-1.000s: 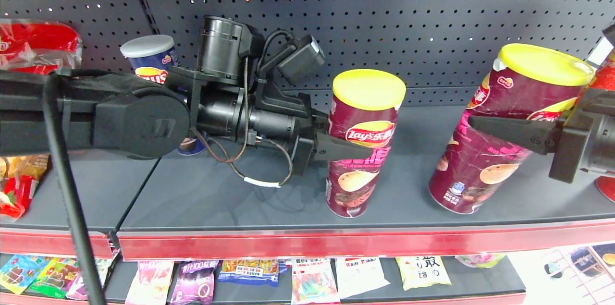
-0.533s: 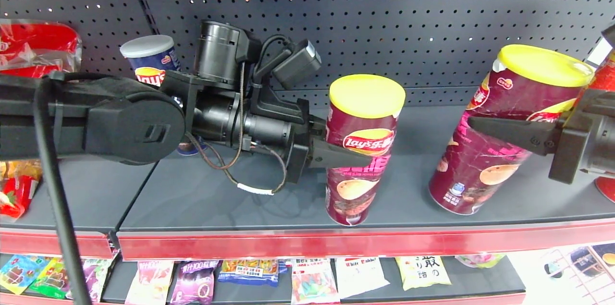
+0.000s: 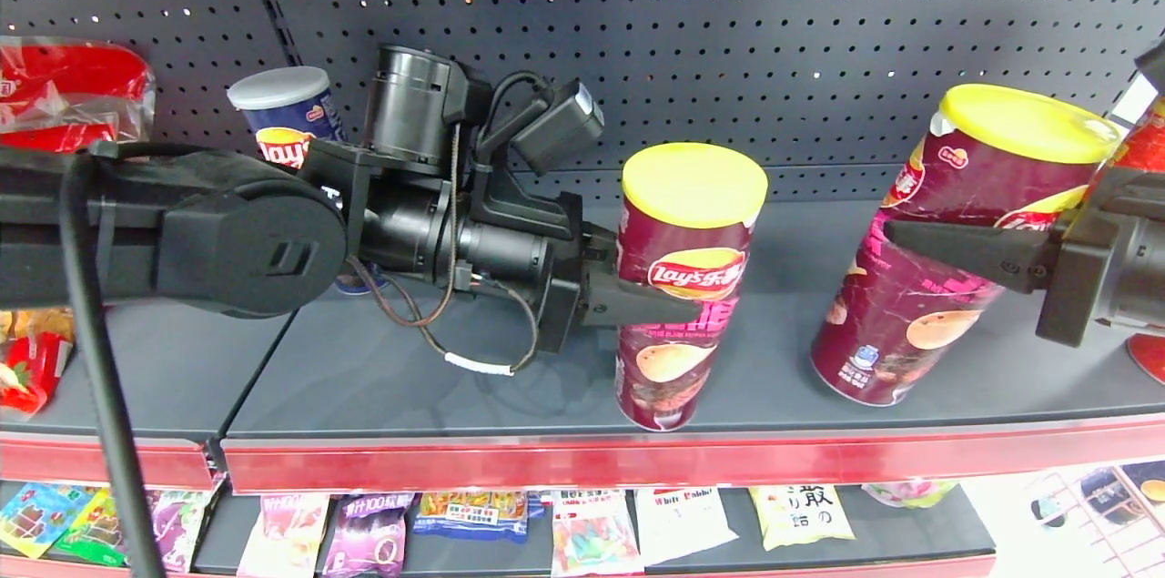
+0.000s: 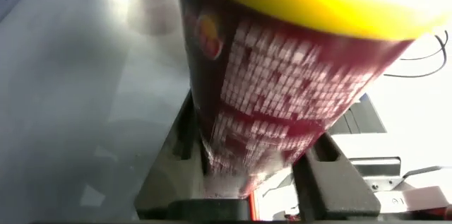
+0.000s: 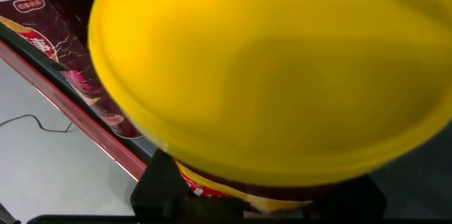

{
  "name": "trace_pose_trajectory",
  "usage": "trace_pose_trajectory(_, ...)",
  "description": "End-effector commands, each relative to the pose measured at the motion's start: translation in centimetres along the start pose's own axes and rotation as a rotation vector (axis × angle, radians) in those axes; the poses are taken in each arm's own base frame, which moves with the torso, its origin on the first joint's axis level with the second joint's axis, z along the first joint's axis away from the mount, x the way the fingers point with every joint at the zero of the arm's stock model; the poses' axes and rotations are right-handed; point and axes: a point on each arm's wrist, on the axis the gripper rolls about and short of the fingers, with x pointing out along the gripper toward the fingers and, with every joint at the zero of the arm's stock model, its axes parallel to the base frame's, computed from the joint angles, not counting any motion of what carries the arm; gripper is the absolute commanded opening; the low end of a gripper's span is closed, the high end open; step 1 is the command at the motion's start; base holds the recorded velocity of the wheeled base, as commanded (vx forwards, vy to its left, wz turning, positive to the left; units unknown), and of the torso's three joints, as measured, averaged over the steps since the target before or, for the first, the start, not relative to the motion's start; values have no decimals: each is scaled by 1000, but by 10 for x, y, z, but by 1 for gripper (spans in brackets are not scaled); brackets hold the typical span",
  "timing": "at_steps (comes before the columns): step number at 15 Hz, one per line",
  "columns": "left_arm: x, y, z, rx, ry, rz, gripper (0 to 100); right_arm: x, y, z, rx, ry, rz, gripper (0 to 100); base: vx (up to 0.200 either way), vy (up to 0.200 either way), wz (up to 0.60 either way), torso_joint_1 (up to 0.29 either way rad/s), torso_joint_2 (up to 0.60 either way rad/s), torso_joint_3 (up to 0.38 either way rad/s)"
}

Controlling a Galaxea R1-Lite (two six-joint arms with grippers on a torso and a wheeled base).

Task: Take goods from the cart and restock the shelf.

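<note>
Left gripper (image 3: 669, 300) is clamped on the left chip can (image 3: 678, 369), upright near the front lip of the shelf (image 3: 410, 378). Right gripper (image 3: 919, 241) grips the right chip can (image 3: 910, 323), which is tilted. I'd seat the left base flat, back from the lip, before letting go, then level the right one. Can't tell if either base touches. Each far jaw is hidden behind its can.

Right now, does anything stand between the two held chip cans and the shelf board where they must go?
Nothing visible does. The left tool holds the upright maroon chip can and the right tool the tilted maroon chip can, both at bare shelf board. The blue chip can stands apart, back behind the left arm.
</note>
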Motion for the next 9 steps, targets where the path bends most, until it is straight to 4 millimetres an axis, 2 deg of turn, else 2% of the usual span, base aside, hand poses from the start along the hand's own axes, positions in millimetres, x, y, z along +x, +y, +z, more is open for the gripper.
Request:
trace_pose_trajectory(1, 0, 0, -1, -2, 1, -1, 100, 5, -1, 0, 0, 8, 4, 0, 0, 0, 0, 0, 0, 0)
trace_pose_trajectory(4, -1, 0, -2, -5, 3, 0, 100, 13, -2, 5, -1, 6, 10, 0, 0, 0, 0, 0, 0, 0)
trace_pose_trajectory(9, -33, -11, -14, -51, 20, 59, 100, 46, 0, 20, -12, 2, 51, 0, 0, 0, 0, 0, 0, 0)
